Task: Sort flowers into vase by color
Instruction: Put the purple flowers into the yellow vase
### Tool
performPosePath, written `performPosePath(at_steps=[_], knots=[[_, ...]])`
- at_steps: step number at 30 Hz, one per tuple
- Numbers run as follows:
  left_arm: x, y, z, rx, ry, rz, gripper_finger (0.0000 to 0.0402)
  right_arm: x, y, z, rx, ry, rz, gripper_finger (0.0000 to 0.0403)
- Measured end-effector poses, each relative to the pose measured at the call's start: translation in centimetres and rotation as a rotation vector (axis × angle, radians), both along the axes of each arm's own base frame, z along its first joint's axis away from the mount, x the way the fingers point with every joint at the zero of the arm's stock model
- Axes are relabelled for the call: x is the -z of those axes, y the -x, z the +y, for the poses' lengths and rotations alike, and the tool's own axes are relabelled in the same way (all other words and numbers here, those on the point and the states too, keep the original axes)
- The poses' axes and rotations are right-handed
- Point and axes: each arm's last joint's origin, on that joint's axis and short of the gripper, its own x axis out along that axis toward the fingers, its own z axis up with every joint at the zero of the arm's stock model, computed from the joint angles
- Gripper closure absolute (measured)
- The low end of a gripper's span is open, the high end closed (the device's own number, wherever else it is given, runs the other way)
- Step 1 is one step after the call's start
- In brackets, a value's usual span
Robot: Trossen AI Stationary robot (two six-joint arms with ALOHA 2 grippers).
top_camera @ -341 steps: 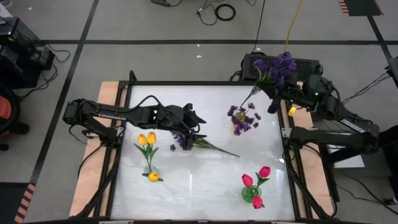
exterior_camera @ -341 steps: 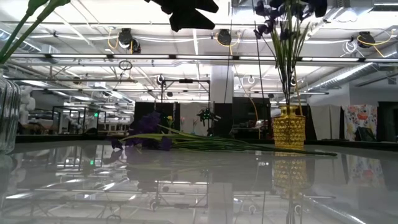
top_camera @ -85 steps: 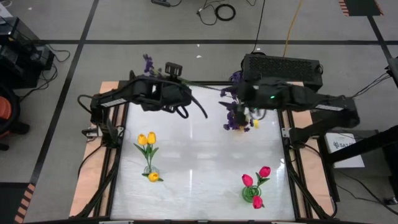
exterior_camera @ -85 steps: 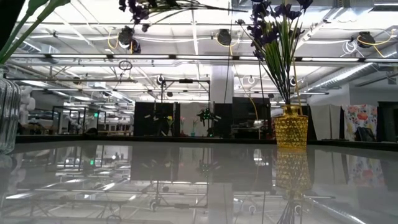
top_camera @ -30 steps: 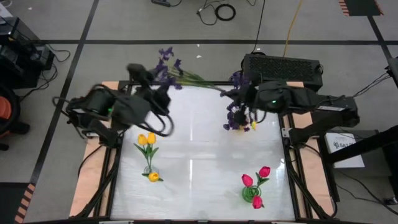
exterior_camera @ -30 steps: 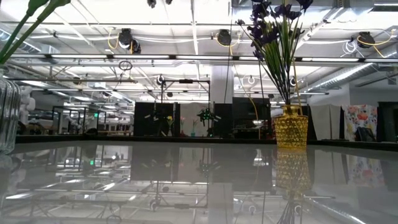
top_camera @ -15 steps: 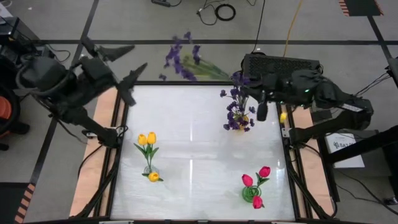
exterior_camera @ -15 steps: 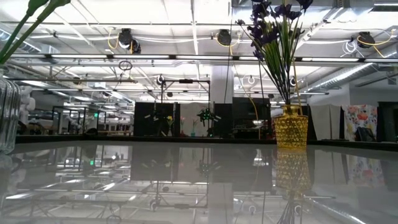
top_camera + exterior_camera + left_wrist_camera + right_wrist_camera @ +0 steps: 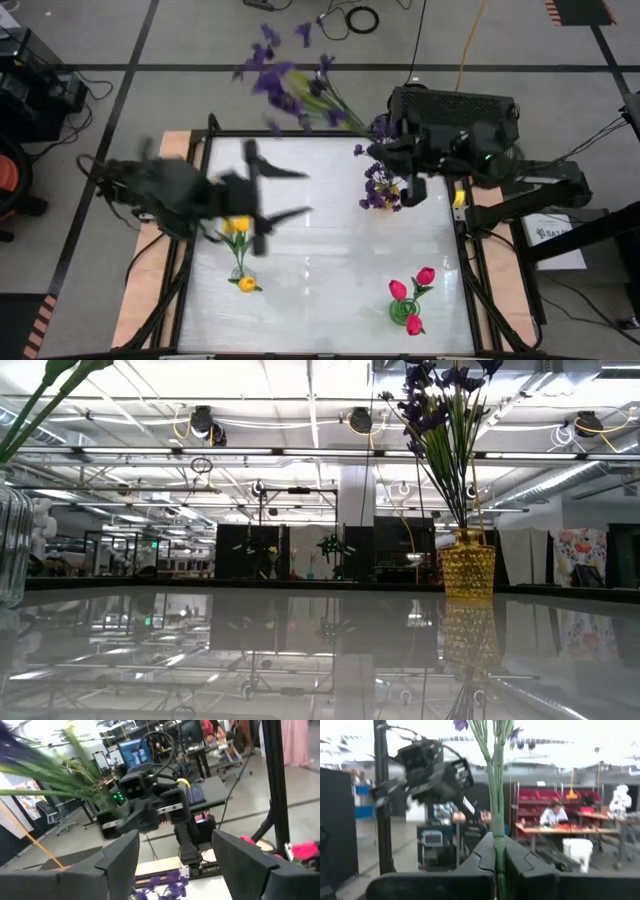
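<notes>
At the surface's 1 o'clock, my right claw pinches the purple sprig; its stem runs toward 10 o'clock. My left claw gapes empty.

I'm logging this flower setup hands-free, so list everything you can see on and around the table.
table: one, white glossy top, between the arms
yellow tulips: three, yellow, in the near-left vase
clear vase: one, glass, near left of the table
pink-red tulips: three, in the near-right vase
green vase: one, near right
yellow vase: one, far right
purple sprigs: a bunch, standing in the yellow vase
loose purple sprig: one, in the air beyond the far edge
people: at least two, by desks in the room
left gripper: jaws open, empty, above the yellow tulips
right gripper: jaws shut on the loose sprig's stem
</notes>
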Motion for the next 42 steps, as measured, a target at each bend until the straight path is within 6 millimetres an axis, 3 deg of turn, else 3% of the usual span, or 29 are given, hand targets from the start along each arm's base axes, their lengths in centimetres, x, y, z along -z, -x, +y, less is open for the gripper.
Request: performPosePath(at_steps=[4,10,17,23,36,42], knots=[[2.2,-3.0,-0.8,-0.025,-0.046,-0.039,0.0156,3.1,-0.8,0.4,-0.023,-0.020,-0.143,0.0403],[3.6,-5.4,1.2,-0.046,-0.005,-0.158,0.0171,6.2,-1.4,1.2,-0.005,-0.031,-0.287,0.0403],[4.5,-7.3,5.4,0.050,0.166,-0.180,0.0176,7.2,-3.1,2.3,-0.011,0.013,-0.327,0.0403],[5.7,-8.4,7.5,0.073,0.232,-0.135,0.0176,8.5,-4.7,2.5,0.001,0.037,-0.328,0.0403],[7.6,-10.4,8.3,0.124,0.253,-0.057,0.0180,9.1,-5.3,2.5,0.036,0.063,-0.307,0.0403],[7.7,-10.4,8.3,0.124,0.248,-0.049,0.0239,9.1,-5.3,2.5,0.039,0.067,-0.305,0.0403]])
